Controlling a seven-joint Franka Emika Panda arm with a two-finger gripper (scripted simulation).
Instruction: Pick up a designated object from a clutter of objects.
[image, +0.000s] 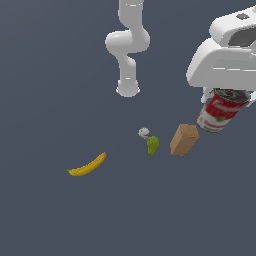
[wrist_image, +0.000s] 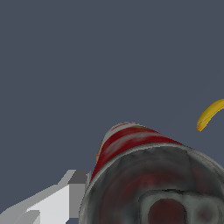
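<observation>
- In the exterior view the pincer (image: 226, 98) sits nearest the camera, high at that view's right, under the bulky white wrist housing.
- The pincer is closed around the can (image: 220, 111), which hangs tilted beneath it, clear of the worktop (image: 60, 220); the dark metal top is tucked up against the wrist and the red-and-white label faces outward.
- In the wrist view the can (wrist_image: 131, 144) fills the lower part of the picture, its dull grey end rim close to the lens and the red-and-white side running away from it.
- One pale grey finger (wrist_image: 65, 192) lies against the can's side in the wrist view; the other finger is hidden.
- Just beside the can in the exterior view, lower and toward that view's left, the tan box (image: 184, 140) stands tilted on the worktop.
- The green fruit (image: 152, 145) lies near the box, on its left in that view.
- The small whitish ball (image: 144, 132) lies just beside the fruit, a little further back.
- The banana (image: 88, 165) lies well apart from these, toward the exterior view's left; its tip also shows in the wrist view (wrist_image: 211, 114).
- Furthest back, the arm's base (image: 128, 89) stands on the worktop.
</observation>
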